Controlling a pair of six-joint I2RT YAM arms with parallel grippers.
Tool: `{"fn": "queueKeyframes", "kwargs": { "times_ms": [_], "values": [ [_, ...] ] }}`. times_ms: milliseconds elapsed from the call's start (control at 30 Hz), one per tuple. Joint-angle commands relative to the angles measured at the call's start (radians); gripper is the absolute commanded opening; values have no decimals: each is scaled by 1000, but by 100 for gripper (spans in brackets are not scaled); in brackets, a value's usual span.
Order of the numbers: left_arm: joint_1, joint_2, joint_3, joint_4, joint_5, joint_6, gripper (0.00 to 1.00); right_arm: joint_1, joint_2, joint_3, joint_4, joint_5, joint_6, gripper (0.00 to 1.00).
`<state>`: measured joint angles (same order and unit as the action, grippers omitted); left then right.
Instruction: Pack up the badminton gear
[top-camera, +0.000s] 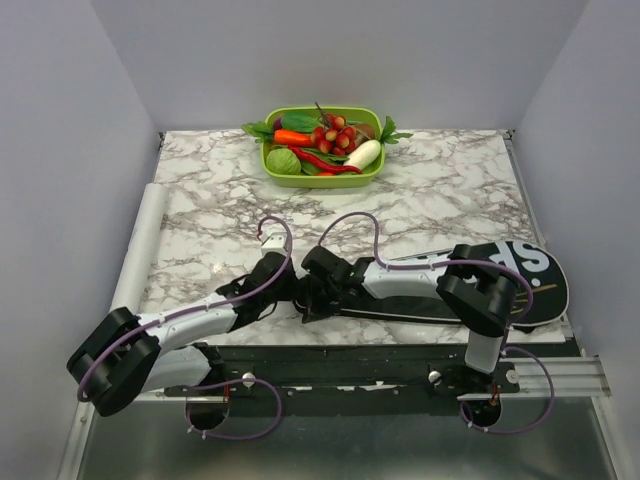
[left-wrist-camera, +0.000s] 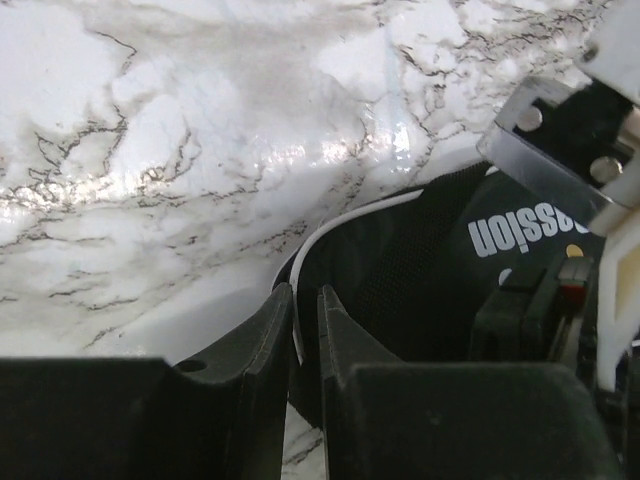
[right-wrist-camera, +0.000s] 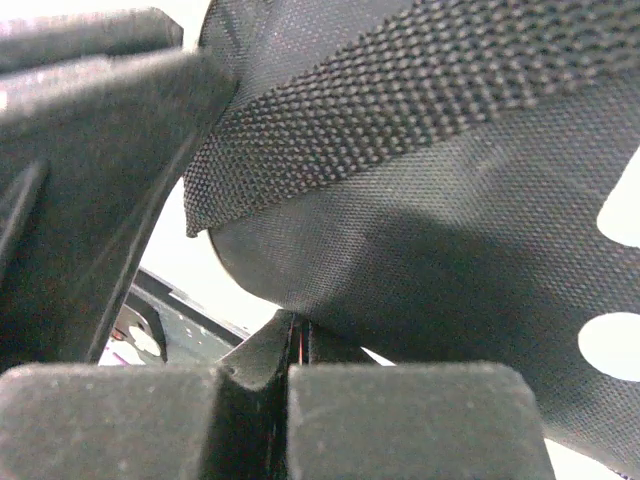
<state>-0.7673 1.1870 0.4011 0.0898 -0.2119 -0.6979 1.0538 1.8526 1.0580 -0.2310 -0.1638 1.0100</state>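
Note:
The long black bag lies along the table's near edge, its round head at the right with white "IS" lettering showing. Both grippers meet at its narrow left end. My left gripper is closing on the bag's white-piped edge; the piping runs between the fingers. My right gripper is shut under the bag's fabric, with a thin red sliver pinched between its jaws. A woven strap crosses above. No rackets or shuttlecock are in view.
A green tray of toy vegetables stands at the back centre. A white roll lies along the left table edge. Grey walls close in the left, right and back. A metal rail runs along the front.

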Motion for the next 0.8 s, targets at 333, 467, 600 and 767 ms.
{"fn": "queueKeyframes", "kwargs": {
  "times_ms": [333,467,600,767],
  "values": [
    [-70,-182,-143,-65,106,-72,19,-6,14,120,13,26,-30,1],
    [-89,-185,-160,-64,97,-81,18,-5,60,265,-43,0,-106,1],
    [-101,-194,-174,-53,100,-92,17,-5,138,391,-77,-34,-209,1],
    [-109,-217,-174,-70,92,-94,15,-6,201,482,-116,-16,-243,1]
  ]
}}
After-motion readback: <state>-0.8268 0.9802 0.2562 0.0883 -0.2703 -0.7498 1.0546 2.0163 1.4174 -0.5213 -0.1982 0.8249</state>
